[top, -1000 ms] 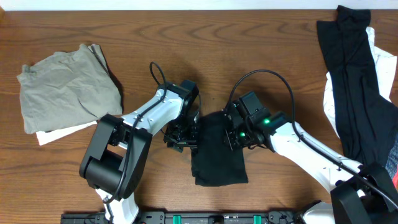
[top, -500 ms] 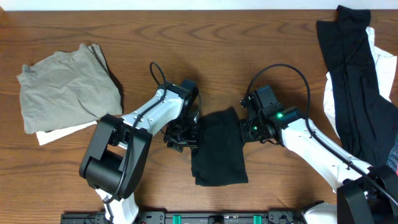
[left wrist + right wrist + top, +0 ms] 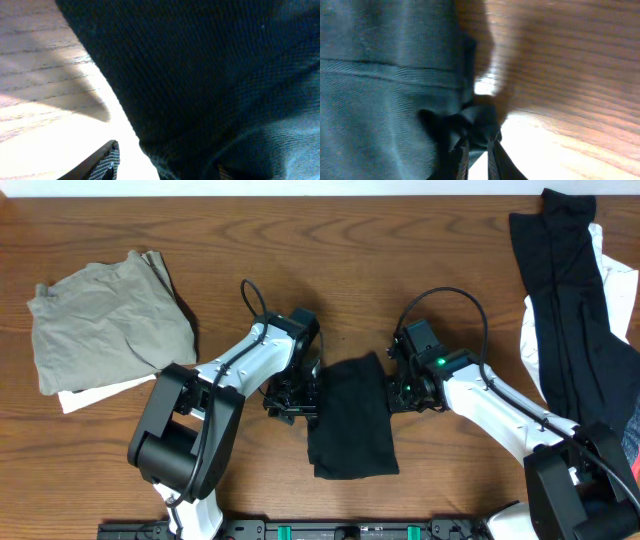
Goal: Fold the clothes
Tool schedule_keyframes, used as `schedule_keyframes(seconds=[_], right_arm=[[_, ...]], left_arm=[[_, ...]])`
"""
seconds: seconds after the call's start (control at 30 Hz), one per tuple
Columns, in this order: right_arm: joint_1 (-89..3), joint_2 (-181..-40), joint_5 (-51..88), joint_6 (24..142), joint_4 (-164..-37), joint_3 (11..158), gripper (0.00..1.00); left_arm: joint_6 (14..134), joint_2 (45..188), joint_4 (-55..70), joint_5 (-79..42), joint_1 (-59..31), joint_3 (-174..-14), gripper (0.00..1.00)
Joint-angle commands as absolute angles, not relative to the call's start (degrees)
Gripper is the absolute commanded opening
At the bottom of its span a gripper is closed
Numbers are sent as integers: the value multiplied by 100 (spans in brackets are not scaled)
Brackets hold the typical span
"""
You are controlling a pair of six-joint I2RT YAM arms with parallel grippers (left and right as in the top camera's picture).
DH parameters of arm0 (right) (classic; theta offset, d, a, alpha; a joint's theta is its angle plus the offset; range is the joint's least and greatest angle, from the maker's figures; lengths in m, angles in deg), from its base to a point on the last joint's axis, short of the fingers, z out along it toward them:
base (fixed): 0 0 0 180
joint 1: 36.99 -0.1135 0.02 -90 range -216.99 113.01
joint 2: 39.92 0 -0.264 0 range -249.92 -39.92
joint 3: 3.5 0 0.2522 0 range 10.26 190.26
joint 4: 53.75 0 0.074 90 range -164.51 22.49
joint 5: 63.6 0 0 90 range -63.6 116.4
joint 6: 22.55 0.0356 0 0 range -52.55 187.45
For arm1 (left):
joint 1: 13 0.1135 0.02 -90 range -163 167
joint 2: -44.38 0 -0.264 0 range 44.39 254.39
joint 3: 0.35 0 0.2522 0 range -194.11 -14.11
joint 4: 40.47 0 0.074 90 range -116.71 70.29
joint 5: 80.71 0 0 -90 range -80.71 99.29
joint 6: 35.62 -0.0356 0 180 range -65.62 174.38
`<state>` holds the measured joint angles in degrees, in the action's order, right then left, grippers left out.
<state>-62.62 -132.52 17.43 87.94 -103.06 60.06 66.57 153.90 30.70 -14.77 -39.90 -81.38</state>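
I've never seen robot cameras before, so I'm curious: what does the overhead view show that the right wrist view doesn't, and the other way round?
Only overhead: both arms, the left gripper at the left edge of the black garment, an olive-grey garment far left, a black-and-white pile far right. Only right wrist: the stitched hem up close, with a nub of cloth seemingly pinched at the tips of the right gripper. Both: the black garment, the right gripper at its edge, the wooden table.

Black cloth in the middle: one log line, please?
black cloth: folded, mid-table | left jaws: at its left edge | right jaws: at its right edge
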Motion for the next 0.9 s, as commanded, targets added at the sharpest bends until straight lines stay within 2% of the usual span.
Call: schedule_keyframes(seconds=[0.0, 0.87], right_arm=[[-6249, -13280, 2125, 9085, -10360, 6067, 12], [-6255, -13284, 2364, 9404, -10426, 5890, 12]], left_arm=[[6707, 15438, 3087, -1509, -3970, -8184, 55], [6709, 15438, 3092, -1509, -3970, -8184, 55]])
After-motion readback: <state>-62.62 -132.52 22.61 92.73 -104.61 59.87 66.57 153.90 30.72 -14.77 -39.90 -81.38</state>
